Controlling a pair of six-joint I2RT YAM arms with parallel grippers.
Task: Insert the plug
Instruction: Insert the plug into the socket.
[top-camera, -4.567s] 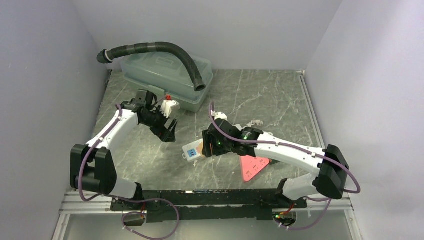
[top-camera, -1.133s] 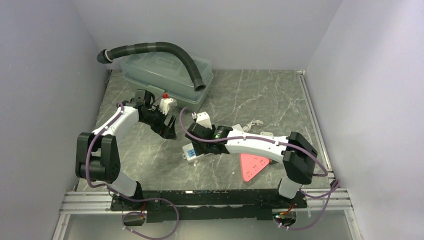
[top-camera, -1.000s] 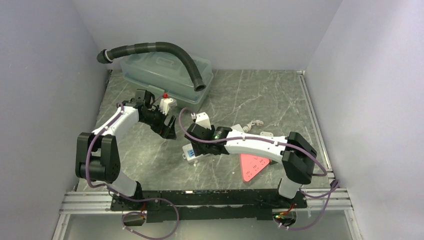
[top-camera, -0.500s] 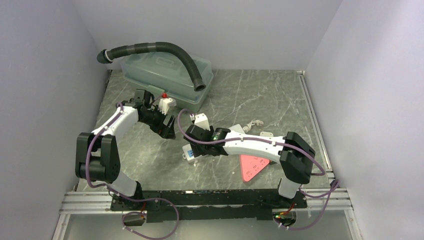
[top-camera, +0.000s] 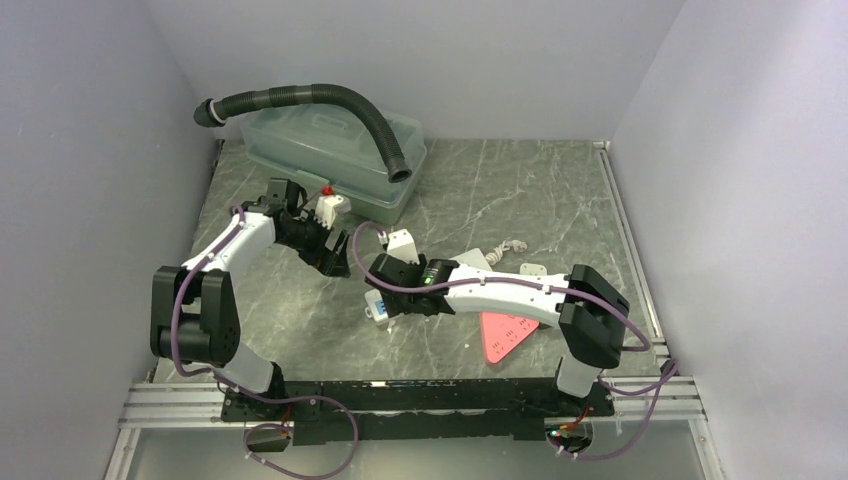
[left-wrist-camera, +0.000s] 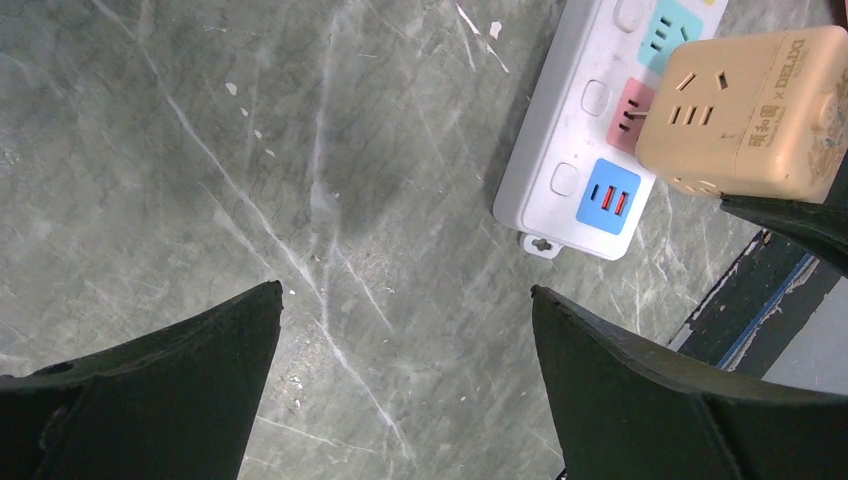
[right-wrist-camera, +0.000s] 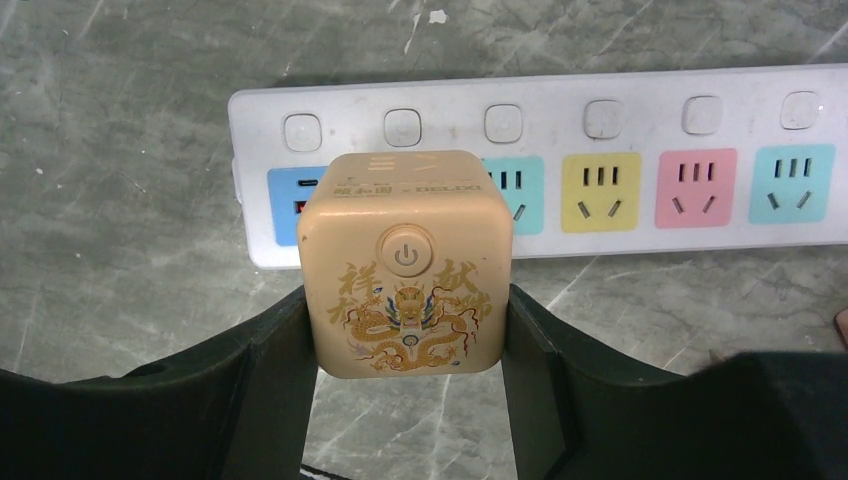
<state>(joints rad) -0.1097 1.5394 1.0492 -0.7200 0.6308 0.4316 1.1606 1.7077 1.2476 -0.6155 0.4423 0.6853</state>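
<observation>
Top view: the R end effector (top-camera: 388, 290) is over the left end of the white power strip (top-camera: 377, 306), mid worktop (top-camera: 520, 190). The L end effector (top-camera: 335, 262) hangs just far-left of it.

L wrist view: the L jaws are spread wide w/ nothing between them, only veined grey stone-look surface. The tan plug cube (left-wrist-camera: 745, 110) sits over the strip's first socket beside the blue USB block. Can't tell if it's touching.

R wrist view: the R end effector (right-wrist-camera: 405, 340) is clamped on the cube's sides. The cube is smooth plastic w/ rounded edges, a round power button and gold dragon print. The strip is glossy, w/ coloured socket pads and a row of square switches.

Step, prob.: alignment before insertion. A prong shows between the cube and the pink socket, so the plug isn't fully seated. Next move needs the cube squared to the socket, then a straight push down. The L arm could brace the strip, which looks light and may slide.
</observation>
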